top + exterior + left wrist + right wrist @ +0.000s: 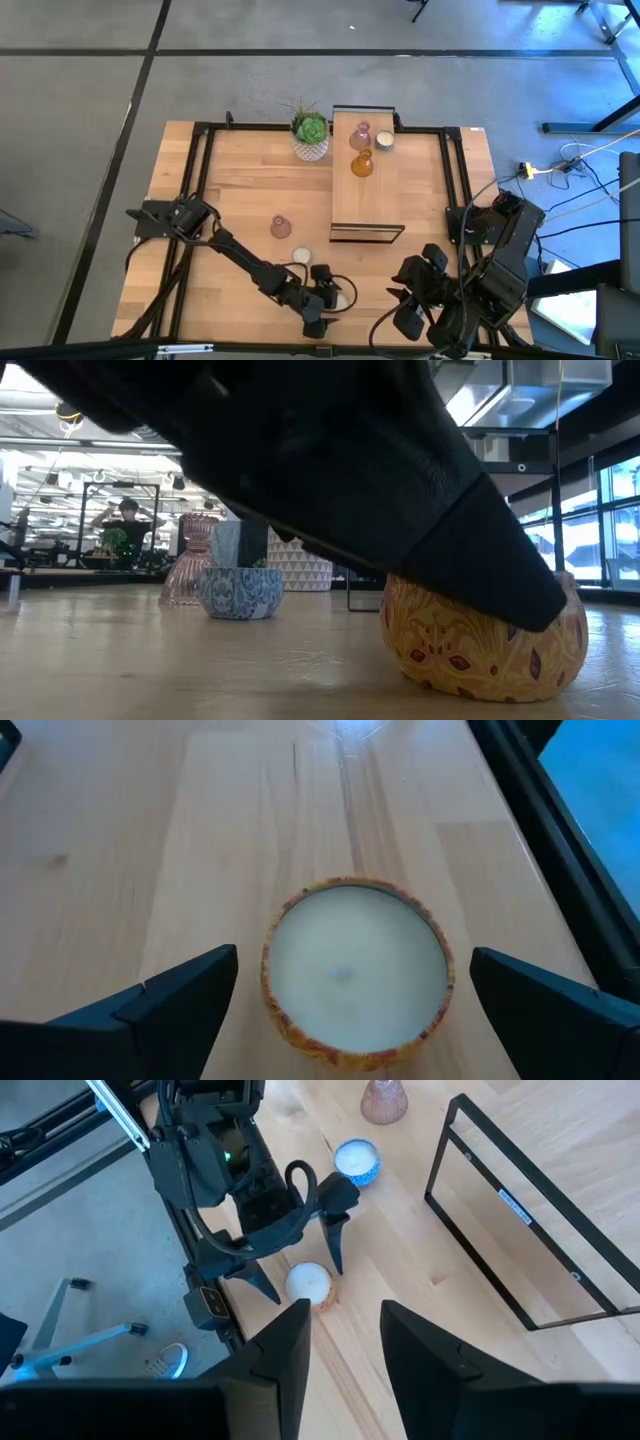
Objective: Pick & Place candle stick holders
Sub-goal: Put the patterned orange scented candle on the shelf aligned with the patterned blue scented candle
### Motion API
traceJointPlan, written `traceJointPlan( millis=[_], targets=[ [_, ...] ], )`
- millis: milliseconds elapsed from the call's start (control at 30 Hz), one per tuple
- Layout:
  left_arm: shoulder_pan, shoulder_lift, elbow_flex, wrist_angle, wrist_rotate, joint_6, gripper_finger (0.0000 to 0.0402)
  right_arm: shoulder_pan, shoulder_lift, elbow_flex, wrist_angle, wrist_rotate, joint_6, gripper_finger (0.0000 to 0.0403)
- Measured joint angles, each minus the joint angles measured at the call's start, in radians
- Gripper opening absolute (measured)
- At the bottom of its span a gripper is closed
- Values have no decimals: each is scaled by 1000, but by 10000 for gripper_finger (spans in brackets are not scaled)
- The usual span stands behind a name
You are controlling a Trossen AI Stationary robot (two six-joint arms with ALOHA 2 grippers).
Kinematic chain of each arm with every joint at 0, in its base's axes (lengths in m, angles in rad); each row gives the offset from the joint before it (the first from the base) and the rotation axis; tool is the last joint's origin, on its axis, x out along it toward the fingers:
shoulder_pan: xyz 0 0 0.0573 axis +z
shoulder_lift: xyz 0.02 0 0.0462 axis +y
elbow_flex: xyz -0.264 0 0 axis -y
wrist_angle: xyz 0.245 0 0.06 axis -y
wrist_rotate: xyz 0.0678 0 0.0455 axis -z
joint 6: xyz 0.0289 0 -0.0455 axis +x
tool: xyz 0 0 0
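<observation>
A round cream-white candle holder with a yellow-orange patterned wall (355,975) stands on the table near the front edge. My left gripper (355,960) is open, with one finger on each side of it and clear of it; this also shows in the right wrist view (305,1283). A second round holder with a blue wall (356,1160) and a pink glass holder (383,1100) stand on the table farther back. A pink glass holder (361,135), an amber one (362,163) and a white one (384,140) stand on the wooden stand (365,205). My right gripper (345,1345) is open and empty, above the front right.
A green succulent in a white pot (311,132) stands at the far edge, left of the stand. A black frame (200,180) runs around the table top. In the low view a person (128,520) stands far off in the room behind.
</observation>
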Motion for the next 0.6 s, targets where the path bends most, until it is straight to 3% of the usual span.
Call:
traceJointPlan(
  millis=[133,600],
  targets=[
    [2,0,0,12,44,-39,398,0,0,0,0,-6,2,127],
    [-1,0,0,51,36,-95,398,0,0,0,0,-34,2,127]
  ],
)
